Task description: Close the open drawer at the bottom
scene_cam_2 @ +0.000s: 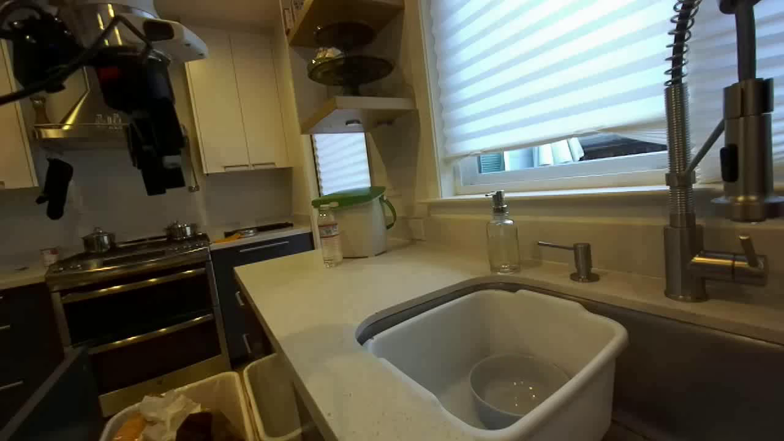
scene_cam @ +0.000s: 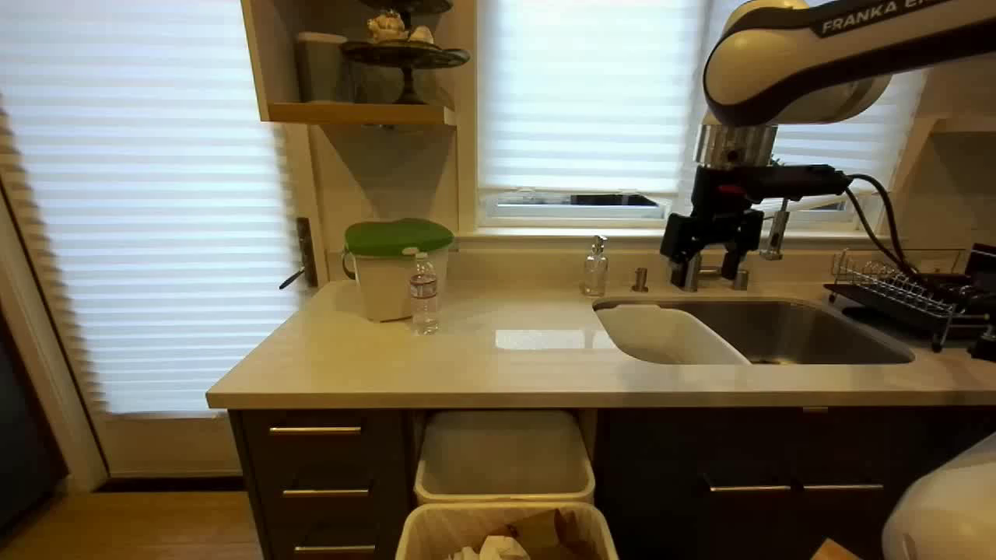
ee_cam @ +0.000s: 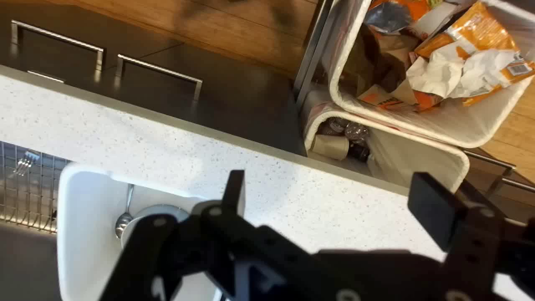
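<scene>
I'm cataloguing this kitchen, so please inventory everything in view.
drawer: 1, dark, open under countertop
bins: 2, cream-white, in drawer
rubbish: uncounted, white/orange/brown, in bins
countertop: 1, off-white, above drawer
lidded tub: 1, white/green, on countertop
bottle: 1, clear, on countertop
glass dispenser: 1, clear, by sink
sink: 1, silver, in countertop
basin: 1, white, in sink
bowl: at least 1, grey, in basin
spoon: 1, silver, in basin
faucet: 1, silver, behind sink
dish rack: 1, black/silver, by sink
cake stand: 1, dark, on shelf
shades: at least 2, white, background
stove: 1, black/silver, background
pots: 2, silver, on stove
gripper: 1, black, open, above countertop
arm: 1, white/black, above gripper
</scene>
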`<state>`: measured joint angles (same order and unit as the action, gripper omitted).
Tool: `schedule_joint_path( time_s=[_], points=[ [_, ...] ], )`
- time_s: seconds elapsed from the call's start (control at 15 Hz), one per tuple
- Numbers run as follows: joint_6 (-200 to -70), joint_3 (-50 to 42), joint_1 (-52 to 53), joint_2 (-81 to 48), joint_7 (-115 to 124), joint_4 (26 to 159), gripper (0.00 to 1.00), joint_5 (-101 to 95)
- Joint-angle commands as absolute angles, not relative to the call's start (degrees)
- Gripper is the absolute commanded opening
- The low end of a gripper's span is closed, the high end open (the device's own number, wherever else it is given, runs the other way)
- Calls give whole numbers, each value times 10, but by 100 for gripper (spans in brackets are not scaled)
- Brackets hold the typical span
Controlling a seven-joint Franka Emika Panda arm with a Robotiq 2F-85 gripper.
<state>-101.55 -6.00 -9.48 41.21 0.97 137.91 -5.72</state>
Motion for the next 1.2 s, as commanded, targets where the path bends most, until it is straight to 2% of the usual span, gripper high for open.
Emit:
schedule_joint_path(
  time_s=[0.0, 0.8, 1.13],
  points=[
    [-1013, -63, -91, 412, 11, 1377, 100, -59],
    [-1014, -63, -91, 412, 11, 1377, 100, -59],
    [-1014, -28, -6, 361, -44, 1358, 100, 1]
  ],
)
